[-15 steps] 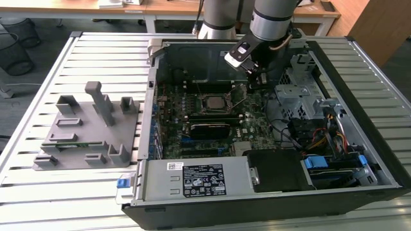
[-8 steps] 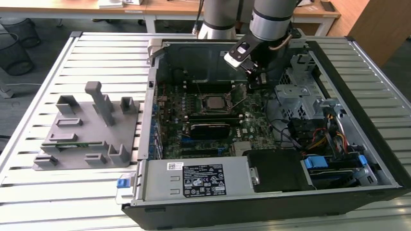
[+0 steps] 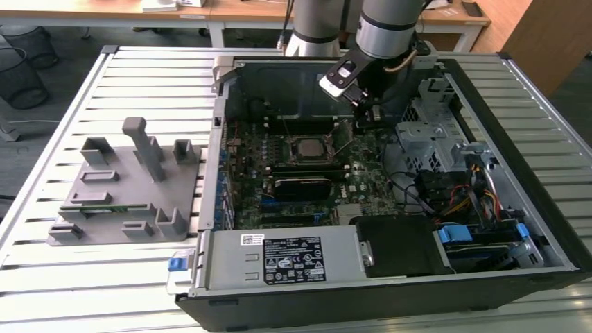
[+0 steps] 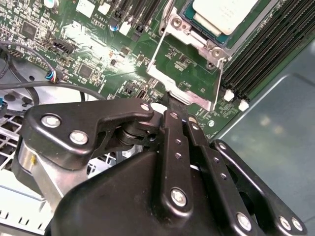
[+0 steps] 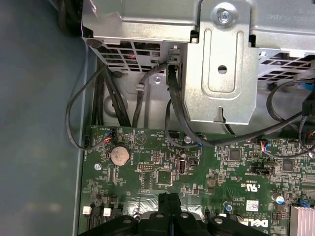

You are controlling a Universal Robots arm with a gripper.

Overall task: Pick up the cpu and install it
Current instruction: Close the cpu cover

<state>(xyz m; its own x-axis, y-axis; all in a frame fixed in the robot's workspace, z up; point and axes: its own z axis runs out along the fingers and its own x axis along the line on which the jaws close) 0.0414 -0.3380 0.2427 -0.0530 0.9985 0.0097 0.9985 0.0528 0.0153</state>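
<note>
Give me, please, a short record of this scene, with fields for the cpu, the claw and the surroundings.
cpu: the cpu lies in the socket, silver top up
claw: the claw is shut, its tips at the edge of the open metal frame beside the socket
case: the computer case lies open on the slatted table
other: a grey block stands to the exterior view's left of the case

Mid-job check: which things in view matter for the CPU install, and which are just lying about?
Job: cpu; open load plate; end effector.
Lying about: grey fixture block; drive cage; coin cell; black cables.
</note>
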